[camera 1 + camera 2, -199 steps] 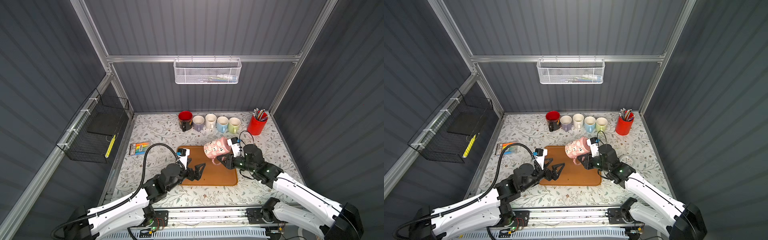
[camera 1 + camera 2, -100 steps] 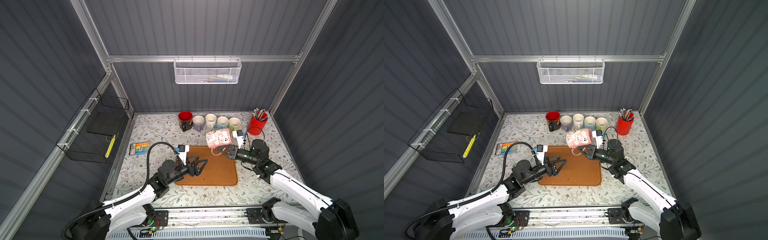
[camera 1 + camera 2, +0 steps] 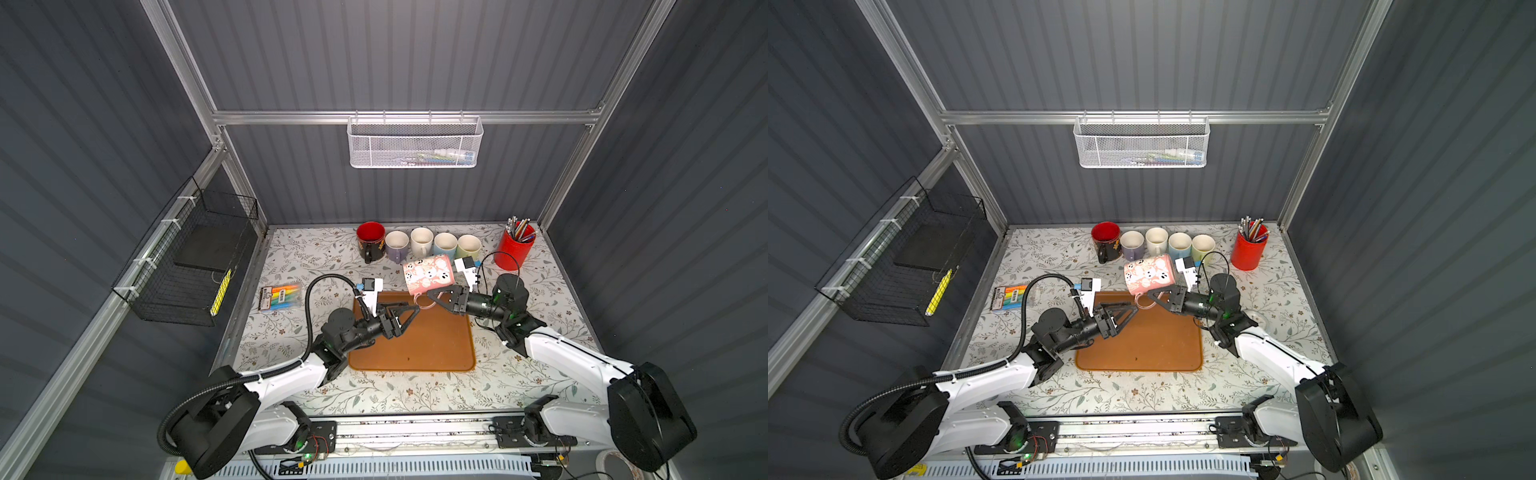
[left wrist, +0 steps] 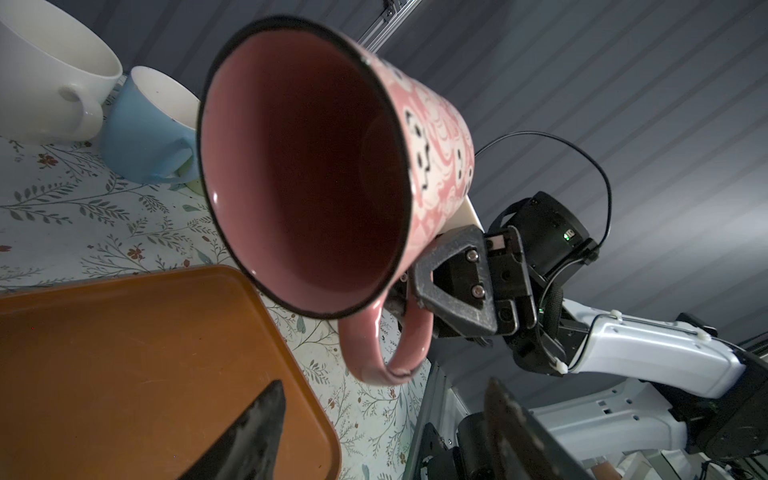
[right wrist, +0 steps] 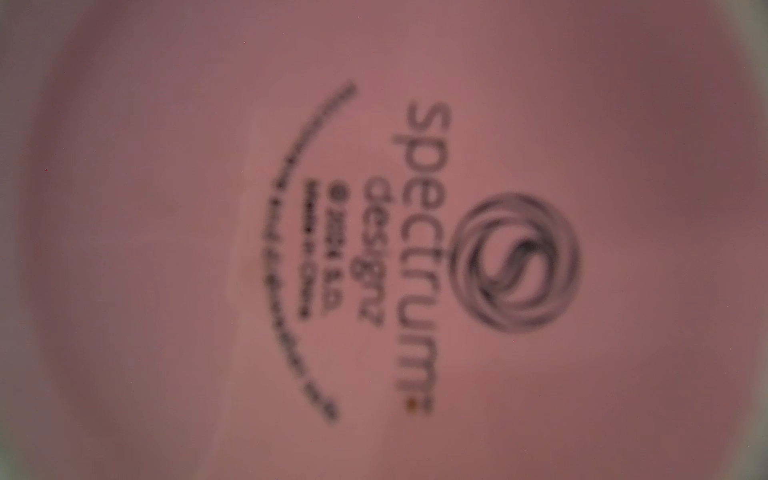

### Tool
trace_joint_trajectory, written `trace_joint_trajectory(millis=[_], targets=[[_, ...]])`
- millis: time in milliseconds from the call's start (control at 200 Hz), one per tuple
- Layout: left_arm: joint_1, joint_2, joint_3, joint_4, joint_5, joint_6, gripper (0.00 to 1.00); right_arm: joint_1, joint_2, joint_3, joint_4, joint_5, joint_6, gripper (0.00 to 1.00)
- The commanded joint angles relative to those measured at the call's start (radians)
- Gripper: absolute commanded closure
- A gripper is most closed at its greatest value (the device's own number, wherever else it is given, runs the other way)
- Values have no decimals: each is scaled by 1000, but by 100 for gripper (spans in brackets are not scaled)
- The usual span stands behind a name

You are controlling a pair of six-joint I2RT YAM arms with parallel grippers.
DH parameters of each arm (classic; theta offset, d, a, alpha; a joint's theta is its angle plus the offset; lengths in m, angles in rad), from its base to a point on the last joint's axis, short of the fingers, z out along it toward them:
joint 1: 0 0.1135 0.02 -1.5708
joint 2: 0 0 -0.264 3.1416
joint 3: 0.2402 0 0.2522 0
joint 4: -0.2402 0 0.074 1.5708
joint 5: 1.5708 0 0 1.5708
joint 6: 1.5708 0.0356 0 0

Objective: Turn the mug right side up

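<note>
Floral-covered table (image 3: 291,257) carries an orange tray (image 3: 432,345) at its middle, with both arms reaching in over it in both top views. Left gripper (image 3: 409,318) hovers above the tray's far left part, jaws parted and grasping nothing; its two fingers (image 4: 249,432) stand well apart in the left wrist view, pointing toward the mug's mouth. Right gripper (image 3: 430,295) is clenched on the pink ghost-print mug (image 3: 428,274) where the handle (image 4: 386,345) meets the body. The mug is held in the air over the tray's far edge, just in front of the row of five upright mugs (image 3: 419,243). It lies on its side, mouth toward the left arm, handle hanging down. Its printed base (image 5: 374,249) fills the right wrist view, blurred.
</note>
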Motion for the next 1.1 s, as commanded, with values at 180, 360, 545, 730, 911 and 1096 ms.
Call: trace_joint_trajectory(millis=[180,360,545,730,911,1096], targets=[[12,100,71,173,96,-85,40,-5,12,54,230,-80,11,100],[12,96,100,143,114,-70,45,-5,13,52,236,-93,14,100],[12,98,119,127,122,-63,51,-5,17,50,255,-101,23,100],[12,116,129,142,132,-74,61,-3,24,49,278,-109,40,100],[12,126,145,137,138,-75,59,1,22,45,280,-115,37,100],[12,144,152,143,133,-76,59,3,19,40,281,-116,35,100]])
